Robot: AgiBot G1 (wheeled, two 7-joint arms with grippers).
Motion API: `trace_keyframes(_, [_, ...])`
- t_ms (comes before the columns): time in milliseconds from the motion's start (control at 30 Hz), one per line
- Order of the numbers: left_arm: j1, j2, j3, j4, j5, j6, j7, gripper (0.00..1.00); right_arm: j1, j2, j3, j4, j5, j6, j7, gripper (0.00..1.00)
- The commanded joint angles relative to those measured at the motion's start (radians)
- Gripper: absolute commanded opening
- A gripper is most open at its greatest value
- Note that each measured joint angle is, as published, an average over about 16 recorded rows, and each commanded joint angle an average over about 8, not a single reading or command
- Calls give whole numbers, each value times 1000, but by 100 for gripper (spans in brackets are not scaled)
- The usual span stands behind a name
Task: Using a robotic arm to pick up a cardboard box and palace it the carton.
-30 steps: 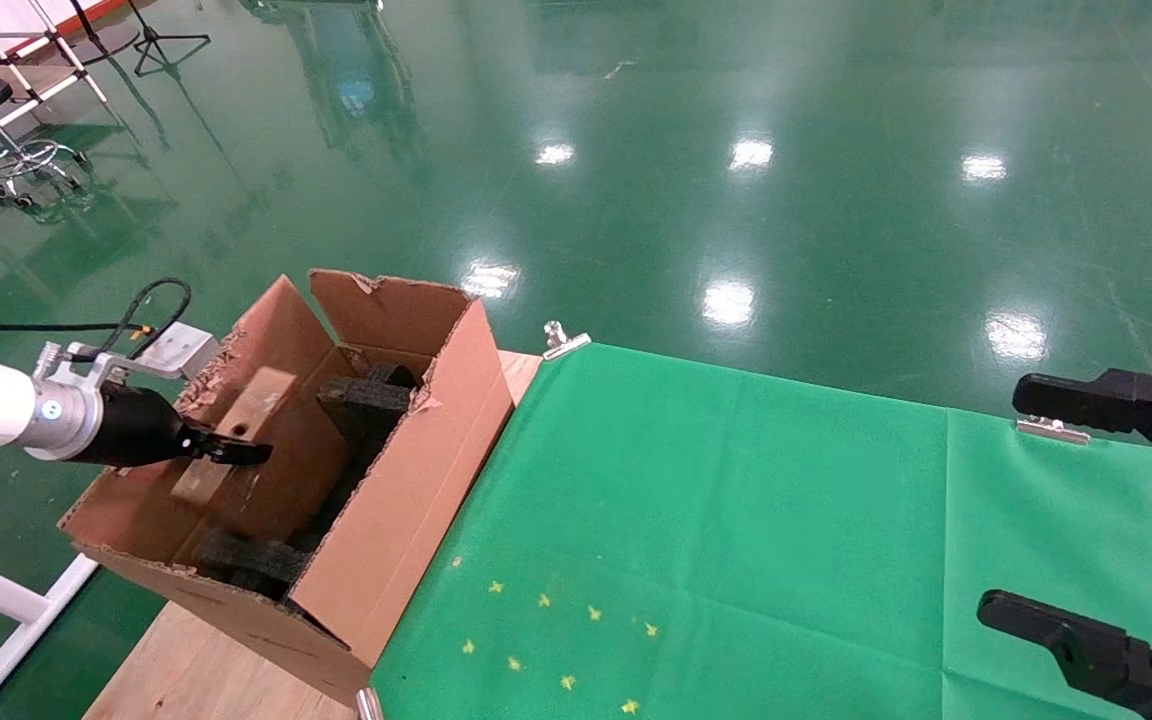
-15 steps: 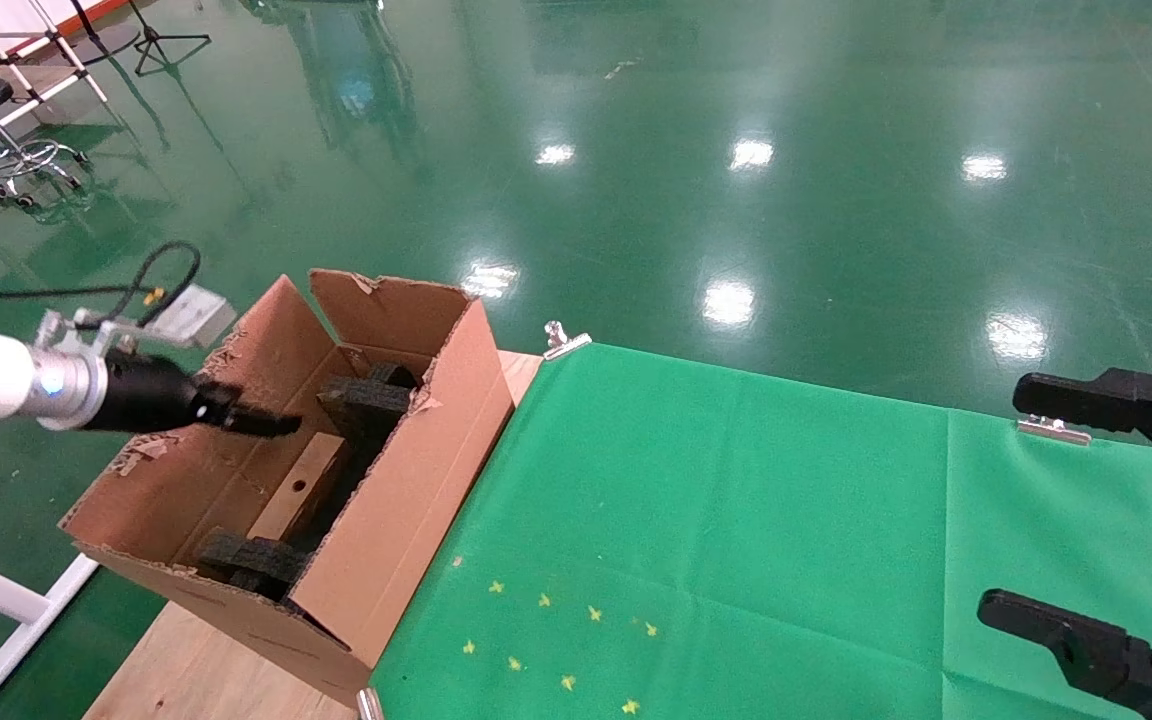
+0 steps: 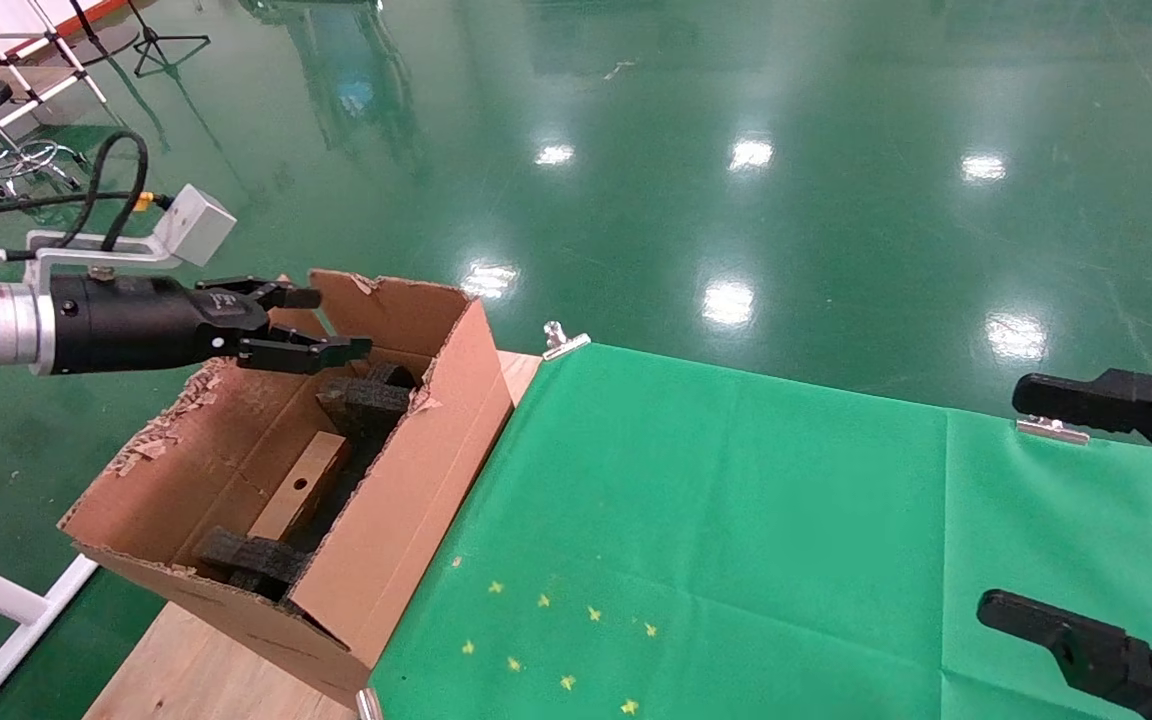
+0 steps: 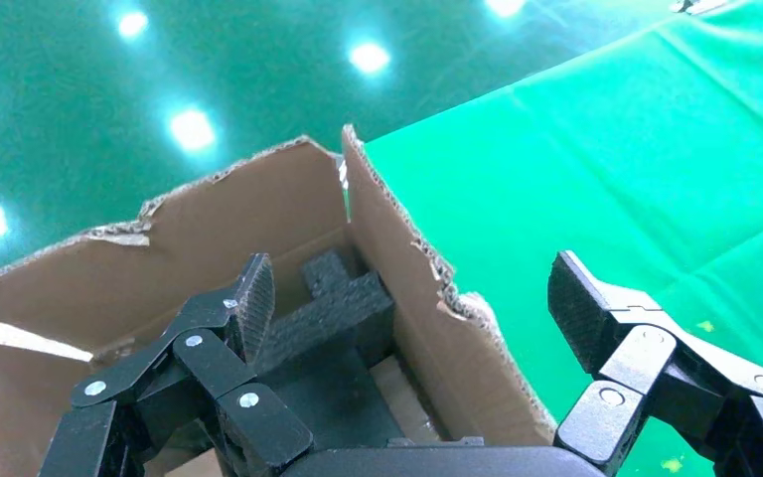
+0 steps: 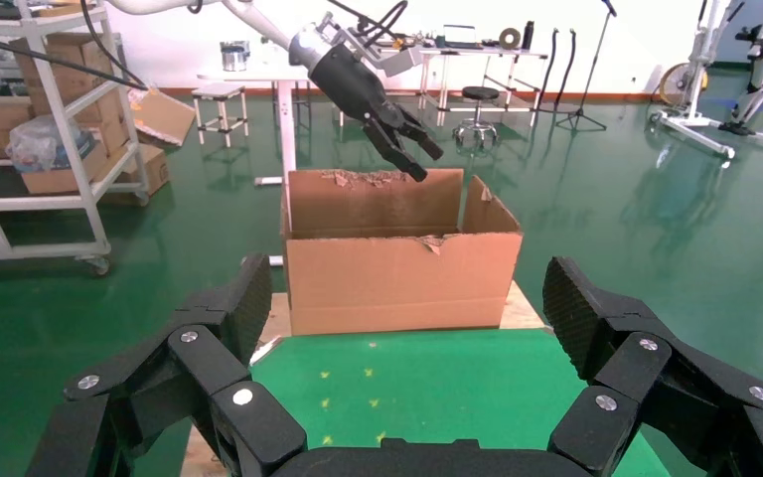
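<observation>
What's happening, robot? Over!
Left hand open, empty, above the carton. Cardboard box lying inside between black foam pieces. Right hand open, parked over the green cloth. Nothing blocking.

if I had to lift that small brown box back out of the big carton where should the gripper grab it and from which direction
Probably from above. The cardboard box lies at the bottom of the carton, walled in by its sides, with black foam at one end and more foam at the other. Grip across its narrow width near the middle, with the left gripper, open above the carton.
</observation>
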Motion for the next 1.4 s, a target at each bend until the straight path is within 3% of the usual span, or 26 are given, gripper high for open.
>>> trace_keyframes(33, [-1,-3,-4,-17,-8,25,7,100,0,0,0,0,0,0,0,100])
trace_keyframes(500, [17,0,-2,-29,-20,2,-2,100,0,0,0,0,0,0,0,100])
trace_keyframes(1400, [324,-7,-56,-527,-422,32,-55,100,0,0,0,0,0,0,0,100])
